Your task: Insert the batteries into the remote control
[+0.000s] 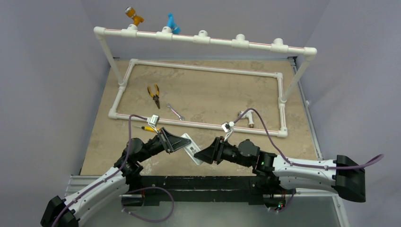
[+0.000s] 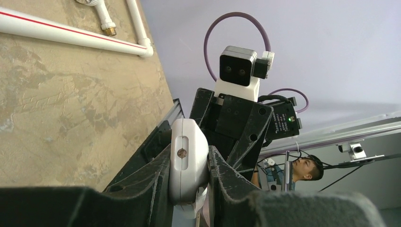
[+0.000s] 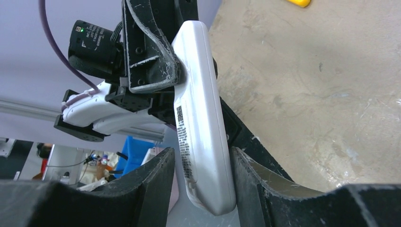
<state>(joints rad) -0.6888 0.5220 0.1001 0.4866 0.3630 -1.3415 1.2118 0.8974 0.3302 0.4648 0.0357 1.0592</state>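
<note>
slim white plastic remote control (image 1: 193, 152) mostly covered by left gripper (image 1: 182, 142) and right gripper (image 1: 201, 155) from above; can't tell whether right fingers (image 3: 156, 189) touch it. yellow screwdriver handle (image 3: 299, 2) cut by top edge.

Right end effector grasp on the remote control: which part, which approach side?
Probably the free end of the remote control, approached from the long side, opposite the left end effector clamping its far end. It is long, slim and held off the table, so only that end is open; the right end effector straddles it.
</note>
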